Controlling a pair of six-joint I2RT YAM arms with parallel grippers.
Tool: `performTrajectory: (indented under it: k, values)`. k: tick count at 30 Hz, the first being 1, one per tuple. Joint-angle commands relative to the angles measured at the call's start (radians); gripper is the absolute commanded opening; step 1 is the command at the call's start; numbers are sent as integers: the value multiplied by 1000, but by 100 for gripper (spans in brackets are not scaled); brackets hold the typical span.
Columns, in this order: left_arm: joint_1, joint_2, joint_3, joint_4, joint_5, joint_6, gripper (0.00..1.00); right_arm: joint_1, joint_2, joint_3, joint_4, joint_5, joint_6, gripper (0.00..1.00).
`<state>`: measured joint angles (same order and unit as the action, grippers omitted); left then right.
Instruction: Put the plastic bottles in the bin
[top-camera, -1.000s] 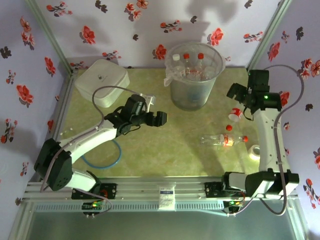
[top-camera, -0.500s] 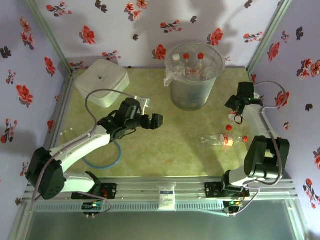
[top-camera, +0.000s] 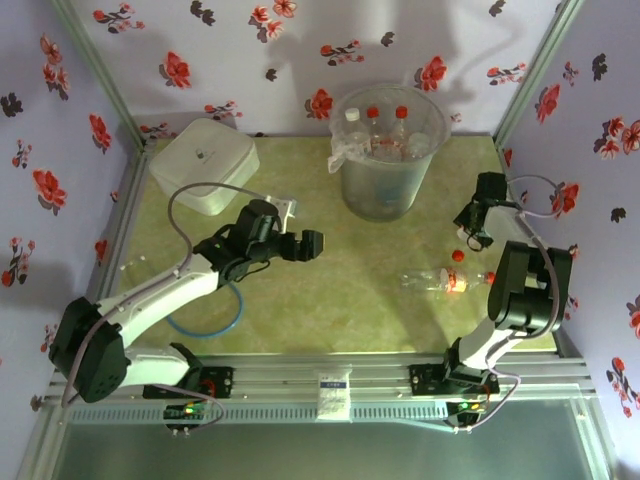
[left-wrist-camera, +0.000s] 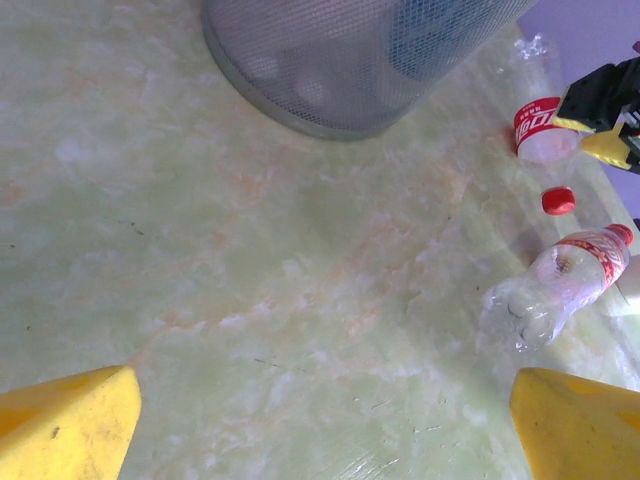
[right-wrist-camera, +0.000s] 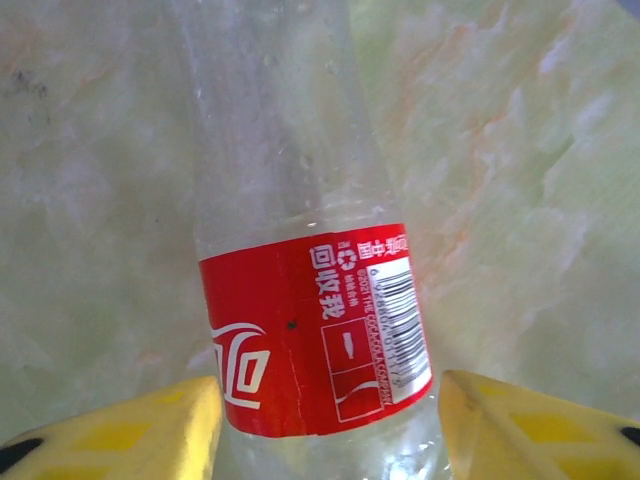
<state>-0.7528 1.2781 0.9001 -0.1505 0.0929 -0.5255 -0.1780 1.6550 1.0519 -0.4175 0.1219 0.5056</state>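
Translucent bin (top-camera: 386, 196), perhaps four bottles (top-camera: 375, 133) inside

Table (top-camera: 300, 300): smooth pale green marbled sheet, soft sheen.
Bin (top-camera: 388, 160): translucent grey plastic, fine grid texture on its wall; thin clear film at the rim.
Bottle right of the bin (right-wrist-camera: 290, 150): thin clear plastic, glossy; slick red printed label.
Bottle farther from the bin (left-wrist-camera: 555, 285): clear plastic, crumpled, shiny.
Loose cap (left-wrist-camera: 558, 200) between those bottles: red plastic, dull.
Box (top-camera: 203, 165) left of the bin: white plastic, matt.
Left claw (left-wrist-camera: 320, 415) fingers (left-wrist-camera: 70, 415): yellow plastic, matt.
Rail (top-camera: 300, 372) across the table from the bin: bare ribbed metal.
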Motion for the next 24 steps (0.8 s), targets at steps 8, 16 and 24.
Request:
performTrajectory:
  k: [8, 16, 24]
  values:
    - [-5, 11, 9, 12, -19, -14, 95, -3, -95, 51, -92, -44, -29, 35]
    - [-6, 71, 58, 23, -13, -29, 93, 6, -294, 47, -197, -43, -48, 32]
    - [-5, 105, 91, 22, 25, -44, 93, -3, -124, 89, -169, -20, -53, 90]
